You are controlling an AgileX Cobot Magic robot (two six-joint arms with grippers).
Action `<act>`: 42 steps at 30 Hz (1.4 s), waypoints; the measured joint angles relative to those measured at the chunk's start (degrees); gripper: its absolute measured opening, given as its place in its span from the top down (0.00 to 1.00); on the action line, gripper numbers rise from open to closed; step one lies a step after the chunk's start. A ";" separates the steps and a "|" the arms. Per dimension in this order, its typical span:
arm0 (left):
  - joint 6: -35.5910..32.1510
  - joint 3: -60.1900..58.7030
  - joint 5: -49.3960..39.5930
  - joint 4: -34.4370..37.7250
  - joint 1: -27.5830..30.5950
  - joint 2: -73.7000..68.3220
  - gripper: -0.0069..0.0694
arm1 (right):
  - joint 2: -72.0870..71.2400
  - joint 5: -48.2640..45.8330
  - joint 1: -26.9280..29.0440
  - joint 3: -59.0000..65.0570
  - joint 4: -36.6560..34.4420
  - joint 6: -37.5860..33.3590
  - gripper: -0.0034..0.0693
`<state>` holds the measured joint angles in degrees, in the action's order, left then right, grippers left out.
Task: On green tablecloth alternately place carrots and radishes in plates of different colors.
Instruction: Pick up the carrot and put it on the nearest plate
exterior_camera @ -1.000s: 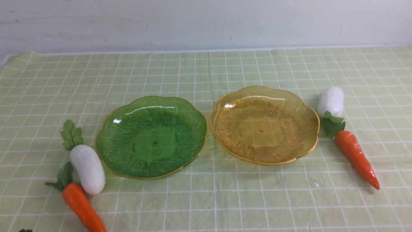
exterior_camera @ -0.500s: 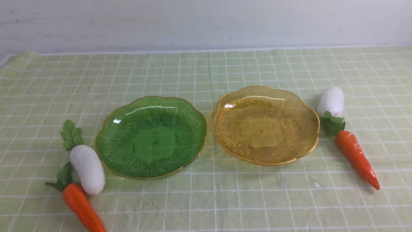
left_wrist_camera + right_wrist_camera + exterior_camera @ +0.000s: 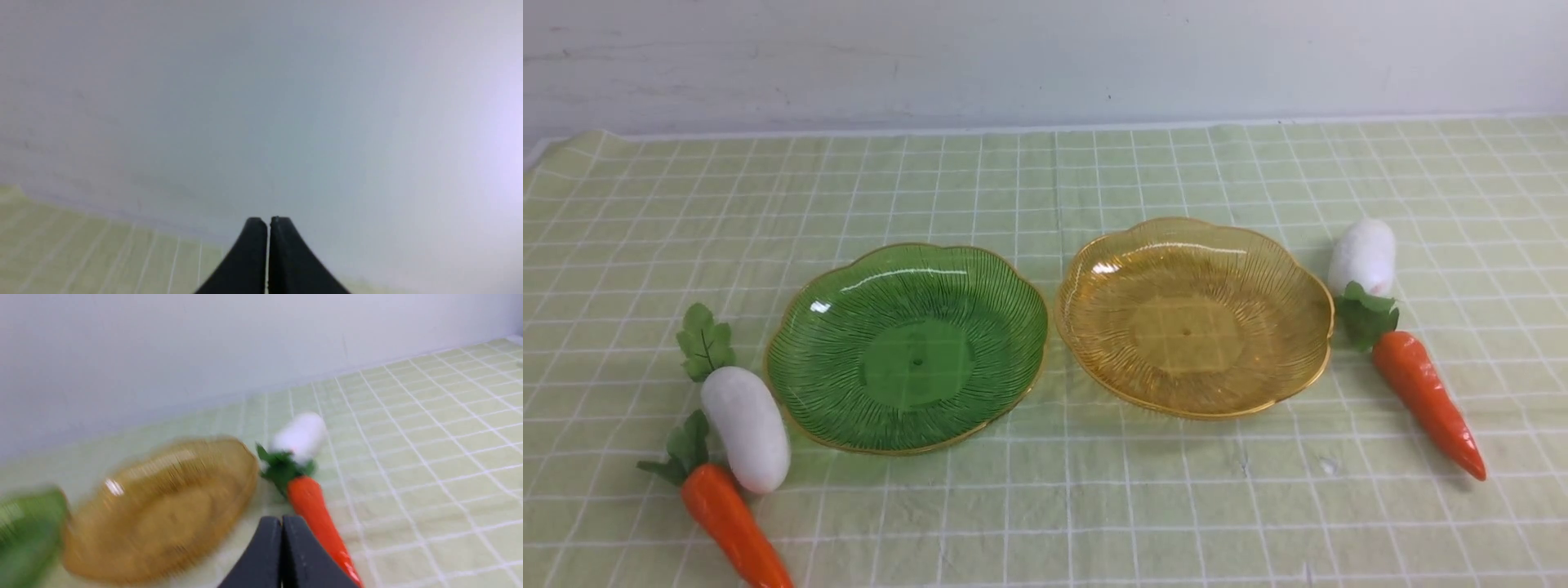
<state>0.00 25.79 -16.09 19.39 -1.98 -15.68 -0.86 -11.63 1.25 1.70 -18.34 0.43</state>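
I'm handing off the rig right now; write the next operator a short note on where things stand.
Left gripper: shut, holding nothing.
Right gripper: shut, holding nothing.
Green plate: left of centre; left radish and left carrot lie on the cloth to its left.
Amber plate: right of the green one; right radish and right carrot lie on the cloth to its right.
Done: nothing placed; both plates are empty.
Left: all four vegetables, carrots and radishes alternating, into the plates.
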 joint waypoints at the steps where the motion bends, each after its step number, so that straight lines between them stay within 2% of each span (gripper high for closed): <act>1: 0.44 2.66 -7.64 -1.56 0.00 -4.51 0.92 | 0.00 2.64 0.00 0.00 -4.32 1.64 0.97; 4: 2.27 9.04 -23.25 -6.57 0.00 -15.21 0.92 | 0.00 8.00 0.00 0.00 -15.14 4.37 0.97; 7: 5.32 14.82 -36.83 -11.90 0.00 -31.09 0.92 | 0.00 9.97 0.00 0.00 -20.25 3.68 0.97; 11: 6.00 15.98 -38.18 -13.27 0.00 -40.74 0.92 | 0.00 10.89 0.00 0.00 -21.87 2.99 0.97; 13: 5.95 16.24 -36.62 -12.43 0.00 -51.89 0.92 | 0.00 10.39 0.00 0.00 -22.43 2.97 0.97; 15: 5.88 16.24 -35.40 -11.77 0.00 -55.93 0.92 | 0.00 6.52 0.00 -0.90 -22.43 2.90 0.97; 17: 5.85 16.28 -33.14 -10.94 0.00 -61.18 0.92 | 0.97 -1.95 0.00 -4.94 -21.37 1.98 0.97; 21: 5.85 16.28 -30.19 -9.98 0.00 -64.57 0.92 | 14.64 -19.22 0.00 -19.32 -13.54 -0.43 0.97; 28: 5.85 16.52 -28.57 -9.39 0.00 -64.58 0.89 | 39.65 -39.36 0.00 -40.06 -1.53 -4.52 0.97; 31: 5.85 16.52 -28.57 -9.28 0.00 -64.63 0.81 | 49.29 -45.00 0.00 -46.41 1.89 -4.76 0.97; 33: 5.85 16.52 -28.32 -9.28 0.00 -64.63 0.71 | 55.75 -46.59 0.00 -49.82 4.15 -4.76 0.97; 34: 5.85 16.52 -27.63 -9.28 0.00 -64.63 0.60 | 60.68 -46.79 0.00 -52.12 5.92 -4.70 0.97; 37: 6.09 16.52 -26.89 -9.28 0.00 -64.64 0.46 | 66.24 -46.74 0.00 -54.80 7.89 -3.97 0.97; 38: 6.71 16.52 -26.91 -9.28 0.00 -64.80 0.35 | 69.58 -46.68 0.00 -56.50 9.33 -2.99 0.97; 42: 8.78 16.53 -25.85 -9.27 0.00 -66.62 0.17 | 75.91 -46.61 0.00 -60.22 13.38 -0.43 0.97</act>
<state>8.78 42.32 -41.94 10.12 -1.98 -82.29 75.06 -58.24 1.25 -58.52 -4.96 0.00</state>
